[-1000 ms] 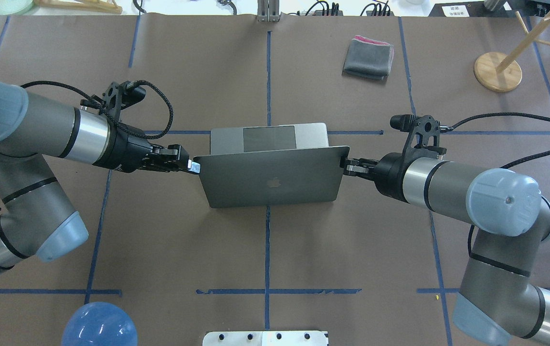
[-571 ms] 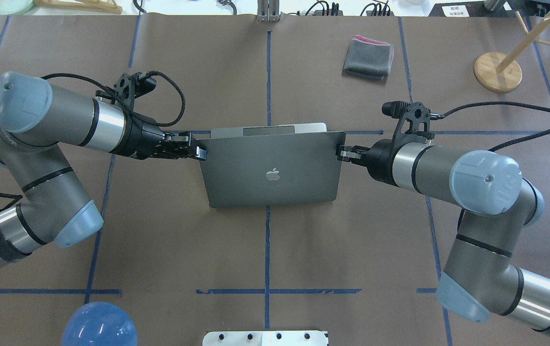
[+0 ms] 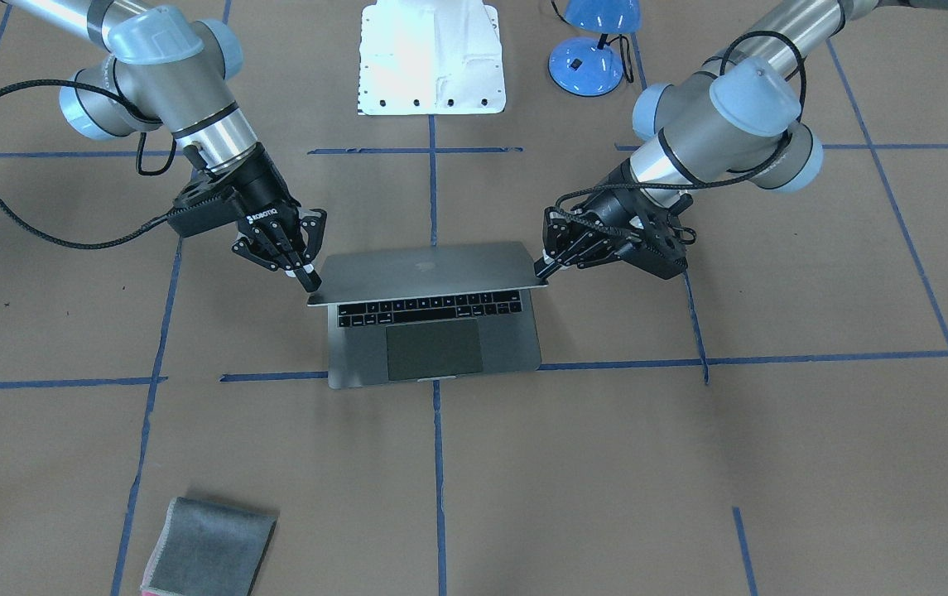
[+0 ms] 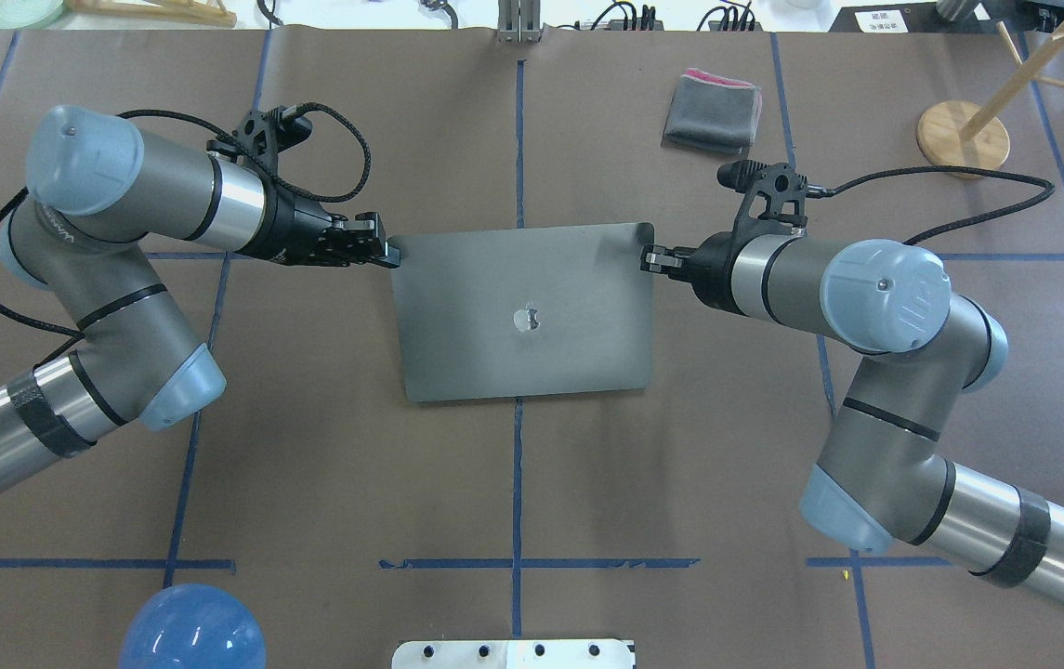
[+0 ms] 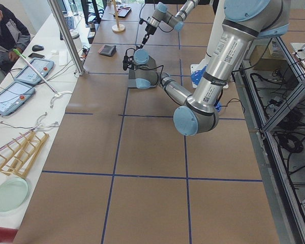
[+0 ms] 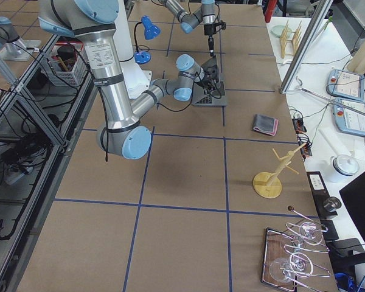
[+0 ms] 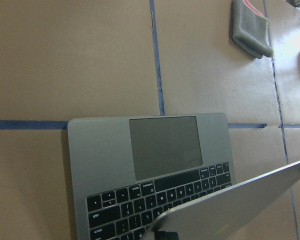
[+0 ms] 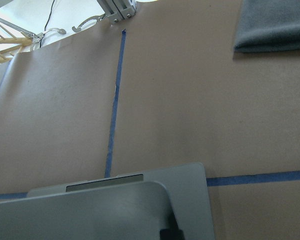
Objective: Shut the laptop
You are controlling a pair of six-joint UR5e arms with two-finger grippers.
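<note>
The grey laptop [image 4: 522,311] sits mid-table, its lid with the apple logo tilted low over the base. In the front view its keyboard and trackpad [image 3: 432,348] still show under the lid. My left gripper [image 4: 389,253] is shut, its tip against the lid's far left corner; it also shows in the front view [image 3: 541,269]. My right gripper [image 4: 648,258] is shut, its tip against the far right corner, and shows in the front view too [image 3: 308,280]. The left wrist view shows the trackpad [image 7: 165,145] and lid edge [image 7: 250,205].
A folded grey cloth [image 4: 713,111] lies beyond the laptop to the right. A wooden stand [image 4: 962,137] is at the far right. A blue lamp [image 4: 190,627] and a white base plate [image 4: 513,653] are at the near edge. Blue tape lines cross the brown table cover.
Both grippers have moved away from the robot with the lid's corners. The lid has swung lower and, from overhead, now hides the base and trackpad.
</note>
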